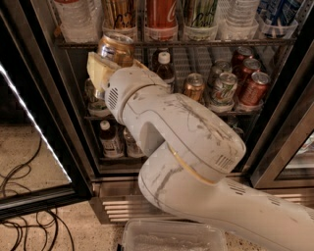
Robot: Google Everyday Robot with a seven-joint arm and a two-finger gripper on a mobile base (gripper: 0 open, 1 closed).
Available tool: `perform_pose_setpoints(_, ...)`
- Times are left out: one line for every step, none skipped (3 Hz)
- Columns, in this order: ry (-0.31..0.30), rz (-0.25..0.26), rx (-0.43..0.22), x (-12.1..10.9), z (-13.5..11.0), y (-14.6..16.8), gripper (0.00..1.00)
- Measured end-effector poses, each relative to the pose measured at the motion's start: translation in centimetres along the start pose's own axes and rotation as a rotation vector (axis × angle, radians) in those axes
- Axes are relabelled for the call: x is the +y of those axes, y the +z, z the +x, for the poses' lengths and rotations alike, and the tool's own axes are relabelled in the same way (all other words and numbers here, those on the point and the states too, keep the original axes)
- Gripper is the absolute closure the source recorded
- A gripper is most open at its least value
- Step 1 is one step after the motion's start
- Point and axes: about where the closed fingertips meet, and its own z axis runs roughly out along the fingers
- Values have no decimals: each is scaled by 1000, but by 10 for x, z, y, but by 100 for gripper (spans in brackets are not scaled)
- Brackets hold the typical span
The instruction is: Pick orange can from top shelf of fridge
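My gripper [109, 60] is at the upper left of the fridge [73, 117], just below the front edge of the top shelf [196, 43]. It is shut on the orange can [117, 46], a golden-orange can with a silver lid. The can is tilted and sits in front of the shelf edge. A pale yellow finger [99, 69] lies against its left side. Another golden can [119, 12], a red cola can [161, 12] and a green-and-white can [200, 11] stand in clear cups on the top shelf. My white arm covers the middle of the view.
The middle rack holds a dark bottle [166, 68], a gold can [194, 86], a green-and-white can [223, 87] and red cans [253, 88]. Bottles [109, 139] stand lower left. The open glass door [34, 122] is at left, with cables [22, 230] on the floor. A clear plastic tray [171, 238] is below.
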Motion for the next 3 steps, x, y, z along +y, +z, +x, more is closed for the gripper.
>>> perform_pose_setpoints(0,0,0,0,0,0,100)
perform_pose_setpoints(-27,-52,14,1,9,-1,100)
perform_pose_setpoints(-13,-127,46,-2,38,-14,100)
